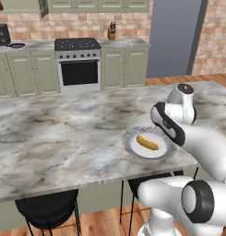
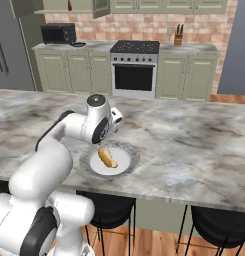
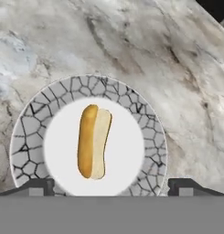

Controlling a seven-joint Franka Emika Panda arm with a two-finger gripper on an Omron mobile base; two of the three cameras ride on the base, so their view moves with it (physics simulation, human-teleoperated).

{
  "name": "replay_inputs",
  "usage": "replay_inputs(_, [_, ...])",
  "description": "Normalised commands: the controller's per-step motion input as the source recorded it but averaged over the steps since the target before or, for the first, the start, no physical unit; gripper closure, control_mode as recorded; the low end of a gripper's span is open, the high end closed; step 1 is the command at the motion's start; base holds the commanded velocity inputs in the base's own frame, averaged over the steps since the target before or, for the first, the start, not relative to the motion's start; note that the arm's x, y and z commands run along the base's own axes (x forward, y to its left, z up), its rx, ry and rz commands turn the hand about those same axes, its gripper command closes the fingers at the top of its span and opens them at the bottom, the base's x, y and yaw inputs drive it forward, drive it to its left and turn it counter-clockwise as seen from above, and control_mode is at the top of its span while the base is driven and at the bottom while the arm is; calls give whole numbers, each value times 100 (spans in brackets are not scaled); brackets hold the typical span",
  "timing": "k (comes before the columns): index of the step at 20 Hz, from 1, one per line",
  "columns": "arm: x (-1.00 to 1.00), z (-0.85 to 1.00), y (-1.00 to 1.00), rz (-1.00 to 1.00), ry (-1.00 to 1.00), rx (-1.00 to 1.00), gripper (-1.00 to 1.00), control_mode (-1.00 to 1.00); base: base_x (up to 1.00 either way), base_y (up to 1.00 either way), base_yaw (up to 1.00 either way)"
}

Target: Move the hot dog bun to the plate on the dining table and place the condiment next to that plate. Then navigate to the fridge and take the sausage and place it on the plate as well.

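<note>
The yellow-orange hot dog bun (image 3: 93,141) lies in the middle of the round plate (image 3: 26,137) with its cracked grey rim. The plate sits near the front edge of the marble dining table (image 1: 63,133). My gripper (image 3: 111,186) hangs just above the plate, open, with its fingertips (image 3: 38,186) far apart and nothing between them. From the sides, the bun (image 1: 147,143) (image 2: 107,157) lies just below my hand. The grey fridge (image 2: 6,45) stands at the far left. A small red thing (image 2: 69,5) in the open wall cabinet is too small to identify. The sausage is out of view.
Black stools (image 1: 47,209) (image 2: 219,225) stand under the table's near edge. Beyond the table run green cabinets with a stove (image 1: 78,64), a knife block (image 1: 111,31) and a microwave (image 2: 58,33). Bare marble stretches left and right of the plate.
</note>
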Motion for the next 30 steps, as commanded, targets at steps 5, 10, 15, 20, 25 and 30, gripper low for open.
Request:
replay_inputs(5, [-59,45,0,-8,-39,0,-100,-100,0,0,0])
replay_inputs(10, [-62,5,4,-3,-24,0,-100,-100,0,0,0])
replay_inputs(15, [-34,-7,11,-1,-2,-1,-100,100,-12,-6,-5])
replay_inputs(20, [0,0,0,0,0,0,-100,100,-27,-87,-26])
replay_inputs(25, [0,0,0,0,0,0,-100,100,-5,-100,-16])
replay_inputs(30, [0,0,0,0,0,0,-100,100,0,-100,-10])
